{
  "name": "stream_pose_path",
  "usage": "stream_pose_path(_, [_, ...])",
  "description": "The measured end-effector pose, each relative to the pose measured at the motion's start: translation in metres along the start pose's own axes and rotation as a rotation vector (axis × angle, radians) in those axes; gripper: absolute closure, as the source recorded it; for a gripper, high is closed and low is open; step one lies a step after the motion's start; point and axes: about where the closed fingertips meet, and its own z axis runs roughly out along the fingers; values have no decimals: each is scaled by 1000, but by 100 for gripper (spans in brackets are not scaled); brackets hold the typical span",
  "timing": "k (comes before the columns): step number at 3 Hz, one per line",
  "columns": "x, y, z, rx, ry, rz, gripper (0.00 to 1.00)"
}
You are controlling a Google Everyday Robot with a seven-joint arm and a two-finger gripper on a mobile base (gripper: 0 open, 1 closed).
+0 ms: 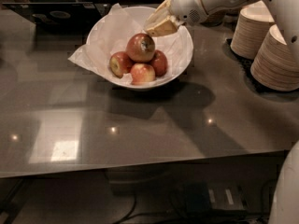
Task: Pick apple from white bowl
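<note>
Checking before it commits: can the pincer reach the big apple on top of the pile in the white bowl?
Probably yes. The pincer hangs over the white bowl, just up and right of the apple, which tops the smaller apples with nothing covering it.
</note>
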Motion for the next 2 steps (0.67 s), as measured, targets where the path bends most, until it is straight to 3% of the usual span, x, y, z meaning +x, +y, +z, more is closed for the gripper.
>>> stream_pose_path(1, [0,0,0,0,0,0,13])
stream_pose_path(2, [-19,-14,-23,37,25,-45,0])
